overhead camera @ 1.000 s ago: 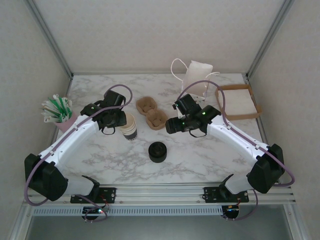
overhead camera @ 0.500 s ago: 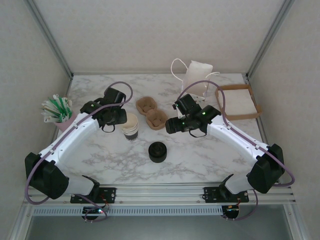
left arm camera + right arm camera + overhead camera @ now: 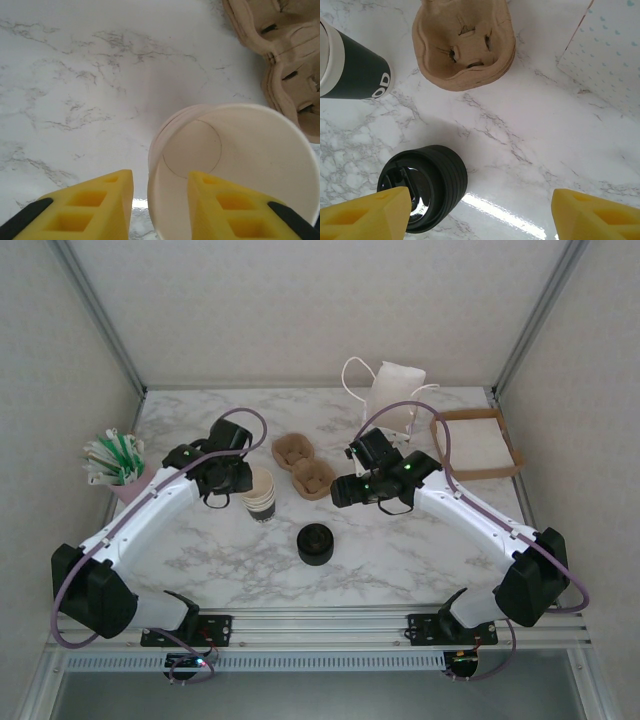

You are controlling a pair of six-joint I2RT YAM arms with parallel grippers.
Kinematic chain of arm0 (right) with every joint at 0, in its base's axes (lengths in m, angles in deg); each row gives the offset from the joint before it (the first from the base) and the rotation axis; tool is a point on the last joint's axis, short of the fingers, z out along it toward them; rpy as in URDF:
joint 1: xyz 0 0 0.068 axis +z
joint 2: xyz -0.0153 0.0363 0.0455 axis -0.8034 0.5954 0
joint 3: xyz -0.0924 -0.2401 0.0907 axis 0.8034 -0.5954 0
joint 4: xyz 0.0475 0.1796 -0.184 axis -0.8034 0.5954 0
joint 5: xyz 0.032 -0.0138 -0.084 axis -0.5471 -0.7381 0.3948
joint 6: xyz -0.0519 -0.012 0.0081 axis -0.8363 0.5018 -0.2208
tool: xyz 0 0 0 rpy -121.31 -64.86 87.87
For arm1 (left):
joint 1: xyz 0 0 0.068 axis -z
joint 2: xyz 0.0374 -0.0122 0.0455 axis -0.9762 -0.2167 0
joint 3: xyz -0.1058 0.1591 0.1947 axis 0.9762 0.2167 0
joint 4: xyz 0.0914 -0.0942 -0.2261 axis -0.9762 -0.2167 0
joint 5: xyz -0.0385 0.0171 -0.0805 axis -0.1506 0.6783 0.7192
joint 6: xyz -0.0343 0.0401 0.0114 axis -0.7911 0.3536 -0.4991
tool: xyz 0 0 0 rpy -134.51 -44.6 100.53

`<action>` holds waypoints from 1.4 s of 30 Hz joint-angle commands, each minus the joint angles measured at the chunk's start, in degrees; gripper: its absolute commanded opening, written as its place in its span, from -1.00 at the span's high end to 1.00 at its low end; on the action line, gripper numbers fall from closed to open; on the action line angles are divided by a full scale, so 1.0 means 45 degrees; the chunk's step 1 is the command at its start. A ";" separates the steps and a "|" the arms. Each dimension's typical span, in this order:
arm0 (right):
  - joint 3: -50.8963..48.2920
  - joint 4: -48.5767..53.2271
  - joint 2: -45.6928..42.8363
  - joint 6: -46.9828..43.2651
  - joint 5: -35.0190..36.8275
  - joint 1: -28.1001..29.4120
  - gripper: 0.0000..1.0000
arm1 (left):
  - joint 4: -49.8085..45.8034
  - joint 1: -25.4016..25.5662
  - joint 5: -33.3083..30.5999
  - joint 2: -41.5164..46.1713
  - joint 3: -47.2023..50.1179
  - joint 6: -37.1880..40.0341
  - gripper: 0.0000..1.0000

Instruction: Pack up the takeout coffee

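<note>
- The left gripper (image 3: pixel 160 175) is reaching over the stack of cups (image 3: pixel 262 497), left of the table's middle. Its fingers (image 3: pixel 85 205) are standing partly apart, one inside the top cup's rim and one outside, with the wall between them and not pinched.
- The right gripper (image 3: pixel 341 490) is hanging with its fingers spread wide and holding nothing, above and just to the right of the pile of lids (image 3: pixel 315 543).
- The cups here are standing lidless, mouths up and long axis vertical. The black lids are lying flat on the table, near the cups but apart from them.
- The pulp cup carrier (image 3: pixel 304 465) is sitting just beyond the cups, between the two grippers.
- Open marble table (image 3: pixel 400 550) is lying on the near side around the lids.
- A white paper bag (image 3: pixel 392 390) and a cardboard tray (image 3: pixel 465 415) are crowding the far right corner. A pink holder of green sticks (image 3: pixel 124 484) is hugging the left edge.
- Pale walls and metal frame posts (image 3: pixel 100 315) are closing in the left, right and far sides.
</note>
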 commanded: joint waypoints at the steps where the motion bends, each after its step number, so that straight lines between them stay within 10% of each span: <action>1: -0.0236 -0.0102 -0.0324 0.0242 -0.0204 0.0130 -0.48 | -0.0153 -0.0126 0.0146 -0.0085 0.0291 0.0241 0.36; 18: -0.0323 -0.0021 -0.0585 0.0338 -0.0242 0.0125 -0.40 | -0.0418 -0.0268 0.0084 0.0274 0.0163 0.0394 0.99; 31: -0.0194 -0.0220 -0.0562 0.0848 -0.0685 0.0128 -0.41 | -0.0452 -0.0654 0.0633 0.0831 -0.0035 0.0470 1.00; 42: -0.0599 -0.4496 0.0903 0.3329 -0.4604 0.0129 -0.26 | -0.0115 -0.1460 0.1554 0.1537 0.0679 0.0306 1.00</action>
